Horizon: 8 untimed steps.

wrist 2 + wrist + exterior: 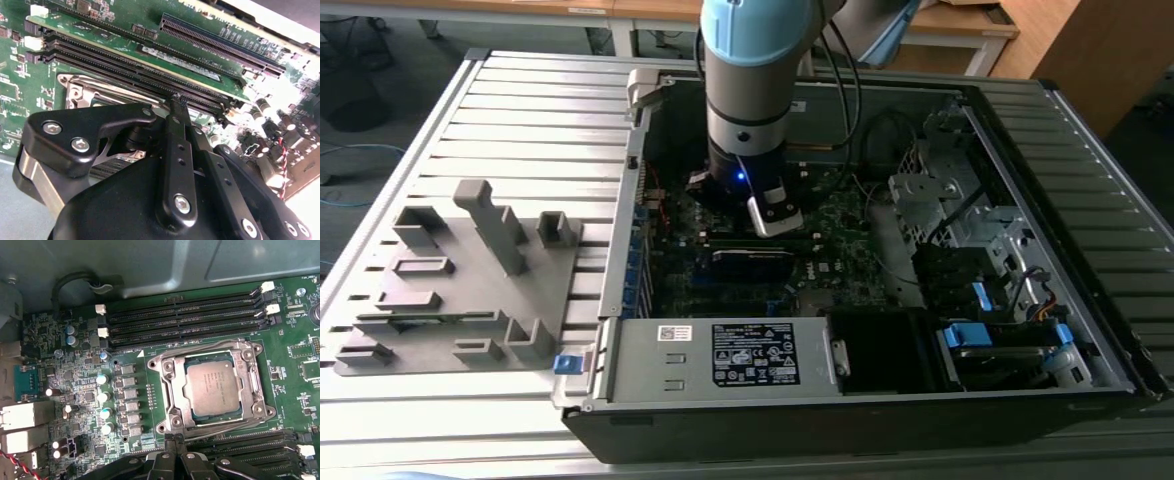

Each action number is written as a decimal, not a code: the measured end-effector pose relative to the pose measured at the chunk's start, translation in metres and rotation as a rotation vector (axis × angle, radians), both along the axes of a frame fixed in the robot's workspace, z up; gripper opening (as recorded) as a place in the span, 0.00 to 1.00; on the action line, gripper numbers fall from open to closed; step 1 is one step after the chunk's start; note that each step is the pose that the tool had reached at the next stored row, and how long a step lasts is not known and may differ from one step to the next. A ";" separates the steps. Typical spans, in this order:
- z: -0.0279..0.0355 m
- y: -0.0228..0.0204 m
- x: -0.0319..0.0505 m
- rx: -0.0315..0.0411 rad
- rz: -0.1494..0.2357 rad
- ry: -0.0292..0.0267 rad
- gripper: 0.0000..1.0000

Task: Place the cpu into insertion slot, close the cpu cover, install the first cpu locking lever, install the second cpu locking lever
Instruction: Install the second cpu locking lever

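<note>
- Exterior view: a big open computer case lies on a ribbed metal tabletop. Inside it sits the dark green motherboard, a grey box with a sticker and some blue clips.
- The robot arm reaches straight down into the case, over the motherboard.
- A grey holder block rests on the tabletop, at the exterior view's left of the case.
- First wrist view: the cpu lies flat inside the insertion slot. Its dull silver top faces up.
- The cpu cover looks shut down around the cpu, with the chip showing through the square hole.
- Long black memory slots run just beside the insertion slot on two sides.
- The gripper hangs just beside the edge of the insertion slot.
- Its jaws are close together and hold nothing.
- Second wrist view: the gripper points its thin tip down by the black memory slots.
</note>
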<state>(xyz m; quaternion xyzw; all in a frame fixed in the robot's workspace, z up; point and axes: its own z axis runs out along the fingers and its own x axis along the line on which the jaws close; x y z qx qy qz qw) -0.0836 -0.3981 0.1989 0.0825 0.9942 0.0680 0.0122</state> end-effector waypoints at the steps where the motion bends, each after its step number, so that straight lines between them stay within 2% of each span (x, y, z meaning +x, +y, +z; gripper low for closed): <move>1: 0.0000 0.0000 0.0000 0.0023 0.000 0.0001 0.11; 5: -0.0002 0.0000 -0.0001 0.0136 0.000 0.0000 0.11; 8: -0.0004 0.0000 -0.0007 0.0364 0.000 0.0000 0.11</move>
